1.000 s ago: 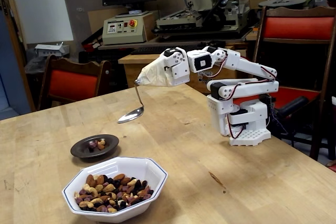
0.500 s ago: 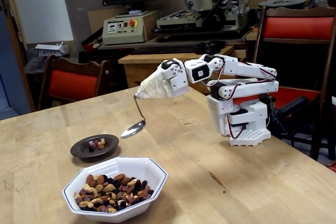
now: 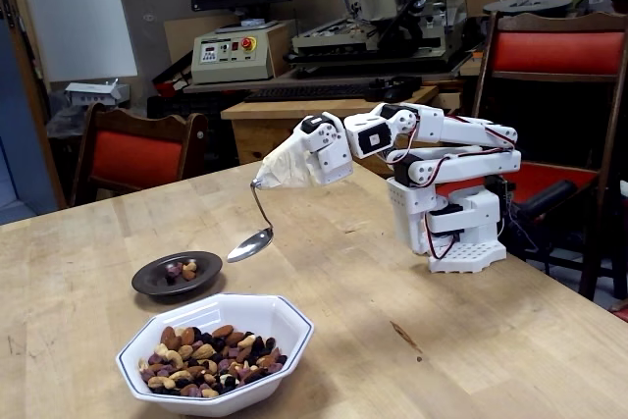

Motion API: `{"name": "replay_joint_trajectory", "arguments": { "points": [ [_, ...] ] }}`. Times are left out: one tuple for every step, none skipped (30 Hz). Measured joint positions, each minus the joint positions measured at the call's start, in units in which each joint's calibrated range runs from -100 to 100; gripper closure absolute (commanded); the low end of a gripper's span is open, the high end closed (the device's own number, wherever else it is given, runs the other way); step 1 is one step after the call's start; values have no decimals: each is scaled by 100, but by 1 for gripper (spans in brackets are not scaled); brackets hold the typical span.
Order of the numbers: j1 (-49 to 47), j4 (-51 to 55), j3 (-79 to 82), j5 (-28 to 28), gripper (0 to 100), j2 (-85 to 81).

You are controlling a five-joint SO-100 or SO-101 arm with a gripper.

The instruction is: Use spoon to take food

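Item one: the gripper [image 3: 267, 176], which we are seeing wrapped in beige tape, so we cannot tell how its fingers are standing; the wrapped tip is carrying the spoon [image 3: 255, 230] all the same. Item two: the spoon, hanging down from the fingers on its thin curved handle, its shiny bowl lying below and slightly left of them in the fixed view, in the air above the table [image 3: 471, 340]. The spoon bowl is looking empty to us. Item three: the saucer [image 3: 178, 275], dark and round, sitting below and left of the fingers, near the spoon bowl but apart from it, and holding a few nuts. Item four: the white bowl [image 3: 285, 321], octagonal, sitting well below the fingers at the near table edge, just in front of the saucer. Item five: the food [image 3: 208, 348], almonds, cashews and dark bits, lying heaped in the bowl.
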Motion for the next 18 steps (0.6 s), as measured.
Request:
{"name": "replay_joint_trajectory", "arguments": {
  "points": [
    [0, 0, 0, 0, 95, 0],
    [0, 0, 0, 0, 95, 0],
    [0, 0, 0, 0, 95, 0],
    [0, 0, 0, 0, 95, 0],
    [0, 0, 0, 0, 95, 0],
    [0, 0, 0, 0, 95, 0],
    [0, 0, 0, 0, 95, 0],
    [0, 0, 0, 0, 95, 0],
    [0, 0, 0, 0, 95, 0],
    [0, 0, 0, 0, 95, 0],
    [0, 0, 0, 0, 95, 0],
    [0, 0, 0, 0, 95, 0],
    [0, 0, 0, 0, 95, 0],
    [0, -24, 0, 0, 95, 0],
    [0, -72, 0, 0, 95, 0],
    [0, -152, 9, 0, 95, 0],
    [0, -256, 17, 0, 95, 0],
    [0, -376, 17, 0, 95, 0]
  ]
}}
